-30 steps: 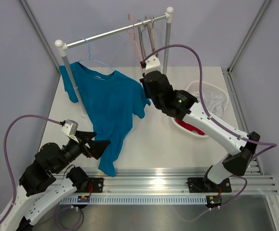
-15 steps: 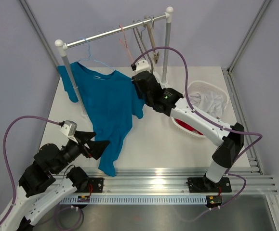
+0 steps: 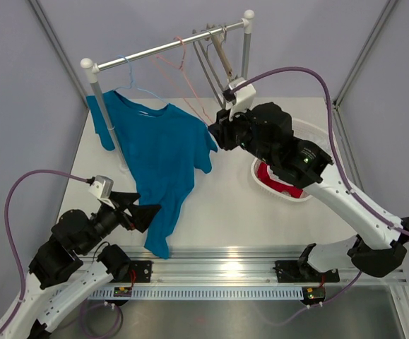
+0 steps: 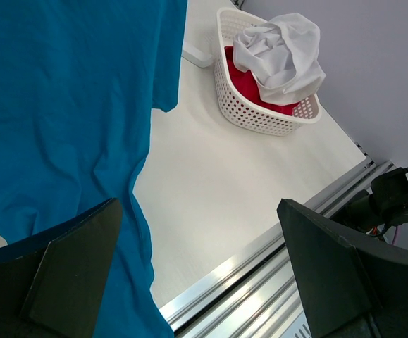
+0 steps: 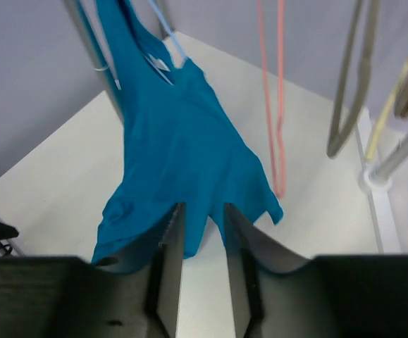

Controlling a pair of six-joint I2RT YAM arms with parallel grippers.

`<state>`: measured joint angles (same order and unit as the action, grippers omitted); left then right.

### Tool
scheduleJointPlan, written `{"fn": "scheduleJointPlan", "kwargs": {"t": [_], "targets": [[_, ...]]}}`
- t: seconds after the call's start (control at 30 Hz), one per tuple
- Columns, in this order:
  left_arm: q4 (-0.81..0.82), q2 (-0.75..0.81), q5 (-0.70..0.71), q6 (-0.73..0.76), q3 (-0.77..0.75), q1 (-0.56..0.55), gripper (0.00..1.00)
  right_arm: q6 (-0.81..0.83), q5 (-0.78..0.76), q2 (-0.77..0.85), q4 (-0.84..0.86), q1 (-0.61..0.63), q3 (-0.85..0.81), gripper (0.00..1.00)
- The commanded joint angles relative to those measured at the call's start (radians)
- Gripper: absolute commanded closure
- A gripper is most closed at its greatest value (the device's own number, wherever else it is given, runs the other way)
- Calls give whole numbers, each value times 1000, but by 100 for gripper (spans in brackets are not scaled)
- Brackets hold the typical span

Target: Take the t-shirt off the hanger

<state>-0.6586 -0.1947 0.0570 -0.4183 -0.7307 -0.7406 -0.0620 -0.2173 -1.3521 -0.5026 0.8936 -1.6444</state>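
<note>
As the teal short-sleeved t-shirt (image 3: 162, 155) hangs hem-down from the pale-blue wire hanger (image 3: 147, 92), the right fingers (image 5: 172, 260), slightly parted and empty, lie beside its sleeve, the wide-spread left fingers (image 4: 70, 274) beside its hem.

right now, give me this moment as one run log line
t-shirt: hung on blue hanger on rail | left fingers: open, near hem | right fingers: parted, empty, by sleeve

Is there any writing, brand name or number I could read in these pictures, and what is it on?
None can be read.
Small white label inside the neck of the teal cotton t-shirt: too blurred to read.
White plastic laundry basket: no lettering shows.
</note>
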Motion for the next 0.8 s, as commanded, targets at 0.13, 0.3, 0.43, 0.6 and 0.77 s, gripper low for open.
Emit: {"fn": "scheduleJointPlan", "kwargs": {"t": [0.13,0.3,0.43,0.6,0.77], "targets": [[40,-23,3,12,1,17,1,132,154,-235,13,8,-195,86],[40,-22,1,12,2,18,1,179,243,-388,1,-21,-377,47],[43,-29,-19,13,4,20,1,179,268,-485,-30,-65,-485,38],[48,-29,-28,16,4,24,1,191,276,-548,-56,-102,-503,38],[54,-37,-46,21,5,41,1,188,364,-483,-1,-102,-416,44]]}}
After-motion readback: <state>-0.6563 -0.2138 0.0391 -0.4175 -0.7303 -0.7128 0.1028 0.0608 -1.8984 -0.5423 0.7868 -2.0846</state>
